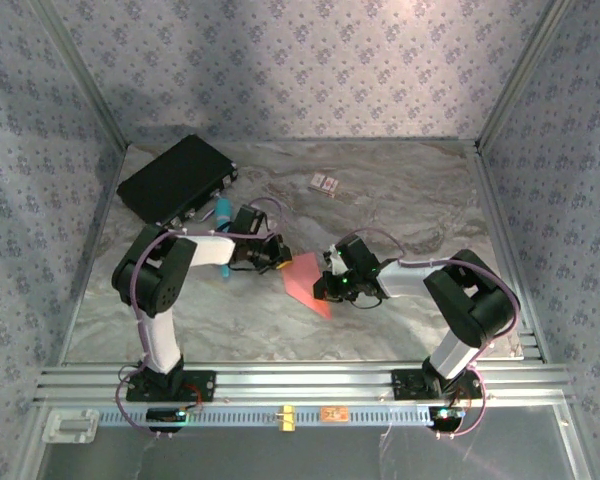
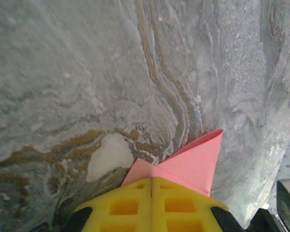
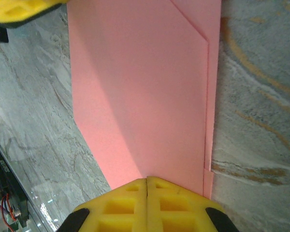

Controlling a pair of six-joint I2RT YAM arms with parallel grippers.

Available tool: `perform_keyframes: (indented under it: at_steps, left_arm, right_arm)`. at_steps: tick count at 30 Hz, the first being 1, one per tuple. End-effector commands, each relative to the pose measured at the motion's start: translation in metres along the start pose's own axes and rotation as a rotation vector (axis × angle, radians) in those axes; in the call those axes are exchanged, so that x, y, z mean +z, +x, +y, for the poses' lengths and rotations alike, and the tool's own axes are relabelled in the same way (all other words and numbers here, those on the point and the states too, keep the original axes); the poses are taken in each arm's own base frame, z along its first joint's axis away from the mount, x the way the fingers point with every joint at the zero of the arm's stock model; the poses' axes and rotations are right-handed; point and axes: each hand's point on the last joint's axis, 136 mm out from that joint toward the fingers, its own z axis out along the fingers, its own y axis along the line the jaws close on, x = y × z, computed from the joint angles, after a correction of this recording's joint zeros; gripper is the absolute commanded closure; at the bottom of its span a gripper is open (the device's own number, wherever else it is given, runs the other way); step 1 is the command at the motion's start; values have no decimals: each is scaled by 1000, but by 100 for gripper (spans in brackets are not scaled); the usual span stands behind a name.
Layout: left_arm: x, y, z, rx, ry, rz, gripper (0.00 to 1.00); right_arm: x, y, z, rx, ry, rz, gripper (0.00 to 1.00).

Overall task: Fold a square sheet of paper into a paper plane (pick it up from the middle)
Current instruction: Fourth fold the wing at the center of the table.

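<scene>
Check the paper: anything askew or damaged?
Slightly askew: the paper has its top layer stopping short of the right edge in the right wrist view, leaving a thin strip of lower layer showing. No tears visible.
</scene>
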Motion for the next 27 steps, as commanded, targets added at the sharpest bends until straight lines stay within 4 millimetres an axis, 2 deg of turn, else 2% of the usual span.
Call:
perform_keyframes:
  at_steps: [1,8,17,20,24,27]
  left_arm:
    - [-3,-18,36,-23,-141,-62,96]
    - [-15,-32,19,18,-151,-92,95]
    - [-44,-19,-22,153,-147,-132,89]
    - [-38,-1,-36,189,-118,-99,89]
    - [-16,28,-48,180,-41,-9,89]
    - [2,38,-44,156,-18,36,89]
  right_arm:
    - [1,50,-54,94,183,140,100]
    - [1,49,-53,96,180,140,100]
    - [2,47,-51,91,171,137,100]
    - [1,46,-51,89,172,132,100]
    - [1,46,-50,89,173,133,100]
    - [0,46,-50,89,174,131,100]
